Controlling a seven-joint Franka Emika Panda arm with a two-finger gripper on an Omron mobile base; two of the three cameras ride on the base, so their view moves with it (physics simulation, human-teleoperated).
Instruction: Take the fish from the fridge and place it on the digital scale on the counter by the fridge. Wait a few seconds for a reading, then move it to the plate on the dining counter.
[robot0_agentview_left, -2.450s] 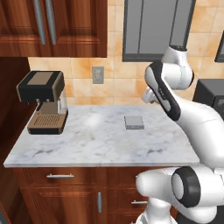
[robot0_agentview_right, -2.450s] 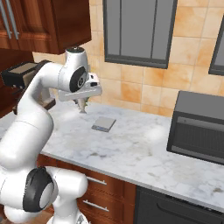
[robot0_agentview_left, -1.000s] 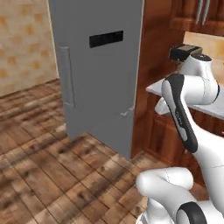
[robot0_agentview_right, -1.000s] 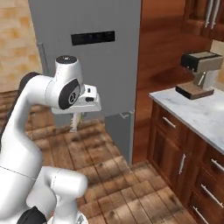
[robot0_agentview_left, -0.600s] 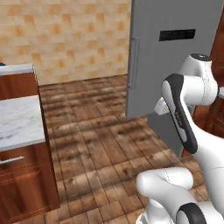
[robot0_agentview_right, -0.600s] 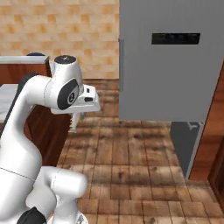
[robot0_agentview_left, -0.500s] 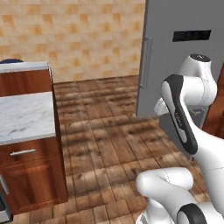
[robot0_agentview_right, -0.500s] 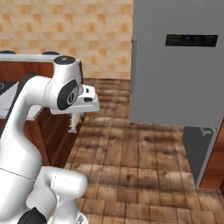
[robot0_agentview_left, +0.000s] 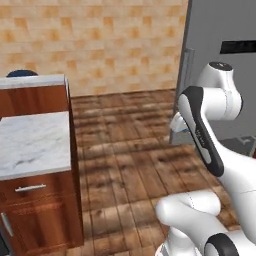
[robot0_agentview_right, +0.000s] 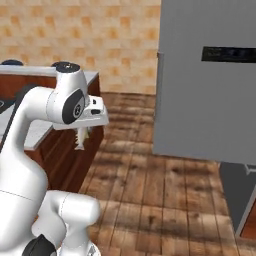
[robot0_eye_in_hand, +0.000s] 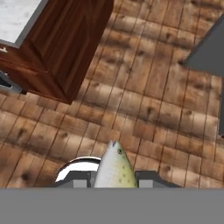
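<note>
Whole scene swung vs 2.5 s ago: then faced marble surface w/ coffee machine and small grey scale, now wood floor, island-type cabinet and fridge. That's the base turning and driving, not things moving. Over last 0.5 s the pan carried on same way: fridge slid toward right edge, marble-topped cabinet came in at left.

Left to right now. Far left in left base view: marble-topped surface (robot0_agentview_left: 30, 145) on dark wood cabinet, drawer handle below; behind it a higher wood-fronted counter w/ a dark blue rim of sthg just peeking over its top, too cut off to identify. No plate made out yet. Centre: open plank floor (robot0_agentview_left: 125, 150), tan tile wall behind. Right: grey fridge (robot0_agentview_right: 210, 85), door open, dark display panel up high.

Gripper (robot0_agentview_right: 81, 136) hangs pointing down off the white wrist, over the floor just beside the wood cabinet's corner. Closed on the fish (robot0_eye_in_hand: 114, 168) — hand view shows tan-silver body w/ eye rising between the two fingertips, jaws narrow, snug on its sides; in right base view fish (robot0_agentview_right: 80, 139) dangles below the hand.

Meaning, as a guess: fridge and scale steps look done, now in transit to dining counter. Left: find plate, line up over it, lower, release. Risk: thin fish slipping during the swing.
</note>
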